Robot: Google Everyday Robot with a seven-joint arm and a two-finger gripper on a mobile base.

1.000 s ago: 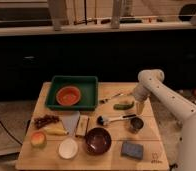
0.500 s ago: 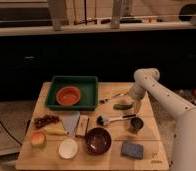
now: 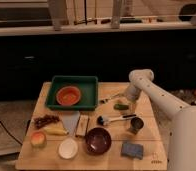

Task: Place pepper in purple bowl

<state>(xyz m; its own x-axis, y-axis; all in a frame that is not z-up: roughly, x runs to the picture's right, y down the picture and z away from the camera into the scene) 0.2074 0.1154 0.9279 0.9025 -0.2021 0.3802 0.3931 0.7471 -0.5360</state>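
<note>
The pepper [image 3: 120, 106] is a small green piece lying on the wooden table [image 3: 51, 159], right of the green tray. My gripper [image 3: 128, 100] hangs from the white arm directly above and at the pepper's right end; I cannot tell whether it touches it. The purple bowl [image 3: 98, 140] stands empty near the table's front middle, below and to the left of the pepper.
A green tray [image 3: 88, 84] holds an orange bowl [image 3: 68, 95]. A fork [image 3: 109, 98], a brush [image 3: 113, 119], a metal cup [image 3: 136, 124], a blue sponge [image 3: 133, 149], a white dish [image 3: 68, 148], a yellow fruit [image 3: 56, 131], grapes [image 3: 45, 120] and a wooden block [image 3: 82, 125] lie around.
The arm has moved a little left and the gripper has come down slightly at the pepper's right end. Nothing else has moved.
</note>
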